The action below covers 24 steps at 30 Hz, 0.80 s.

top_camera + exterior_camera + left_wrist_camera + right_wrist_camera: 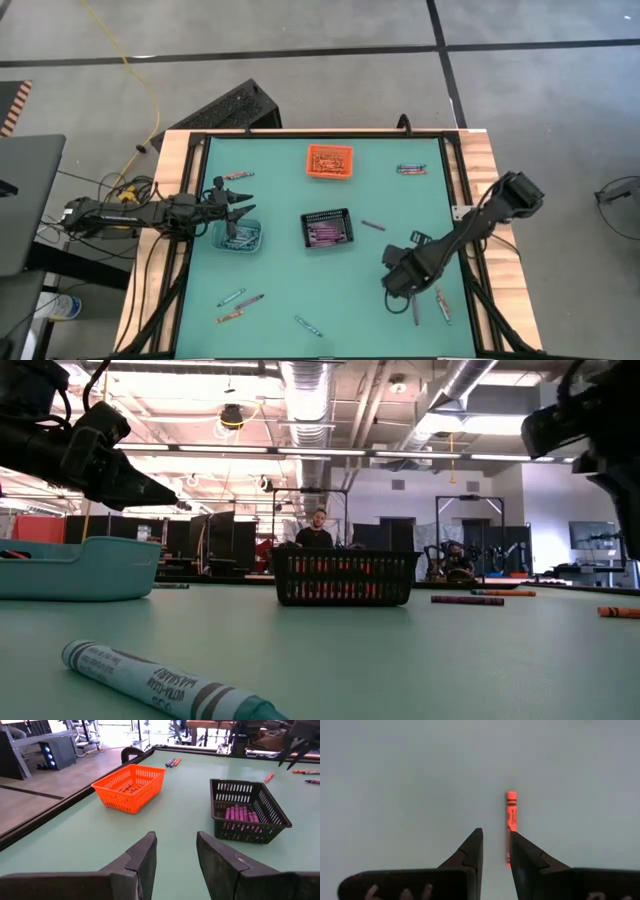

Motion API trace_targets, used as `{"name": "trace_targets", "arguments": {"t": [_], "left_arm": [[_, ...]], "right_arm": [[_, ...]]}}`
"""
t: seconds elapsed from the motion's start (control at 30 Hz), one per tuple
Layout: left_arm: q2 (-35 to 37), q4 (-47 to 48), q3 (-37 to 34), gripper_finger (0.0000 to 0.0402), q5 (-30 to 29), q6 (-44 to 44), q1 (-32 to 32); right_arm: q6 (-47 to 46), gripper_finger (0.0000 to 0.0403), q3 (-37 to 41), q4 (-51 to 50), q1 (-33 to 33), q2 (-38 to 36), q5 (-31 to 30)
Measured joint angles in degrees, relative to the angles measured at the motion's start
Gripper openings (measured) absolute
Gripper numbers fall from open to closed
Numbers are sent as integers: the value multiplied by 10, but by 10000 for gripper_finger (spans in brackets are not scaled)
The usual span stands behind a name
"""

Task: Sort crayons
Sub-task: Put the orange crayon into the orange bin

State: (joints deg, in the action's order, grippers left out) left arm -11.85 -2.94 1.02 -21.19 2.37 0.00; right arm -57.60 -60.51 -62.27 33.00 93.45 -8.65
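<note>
The orange bin [330, 161] holds orange crayons [329, 158], the black bin [327, 229] purple ones, the teal bin [238, 236] grey-blue ones. Other crayons lie scattered on the green counter [280, 280]. The left pincer [243, 208] stands spread and empty over the teal bin. The right pincer [495, 851] is spread above an orange crayon [511, 817], whose lower end is hidden. Behind is a workshop.

Not much readable here tbh. The crayon [165, 686] lying closest to the low camera has dark print on its wrapper, but it's upside down and I can't make out the words. The orange crayon [511, 817] just past the right gripper's [495, 847] fingertips has print too, too tiny to read.
</note>
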Motion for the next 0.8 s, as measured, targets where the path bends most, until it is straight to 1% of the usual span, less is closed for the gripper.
{"name": "trace_targets", "arguments": {"t": [0.2, 0.3, 0.37, 0.47, 0.57, 0.63, 0.73, 0.8], "left_arm": [[0, 0, 0, 129, 0, 0, 0], [0, 0, 0, 129, 0, 0, 0], [0, 0, 0, 129, 0, 0, 0], [0, 0, 0, 129, 0, 0, 0], [0, 0, 0, 129, 0, 0, 0], [0, 0, 0, 129, 0, 0, 0], [0, 0, 0, 129, 0, 0, 0], [0, 0, 0, 129, 0, 0, 0]], "right_arm": [[62, 87, 0, 0, -52, -24, 25], [95, 87, 3, 6, -81, -30, 50], [116, 87, 22, 28, -101, -38, 80], [144, 87, 71, 73, -131, -60, 119], [143, 87, 106, 102, -160, -91, 122], [141, 87, 125, 140, -171, -113, 122], [128, 87, 143, 188, -163, -134, 124], [113, 87, 154, 191, -150, -136, 127]]}}
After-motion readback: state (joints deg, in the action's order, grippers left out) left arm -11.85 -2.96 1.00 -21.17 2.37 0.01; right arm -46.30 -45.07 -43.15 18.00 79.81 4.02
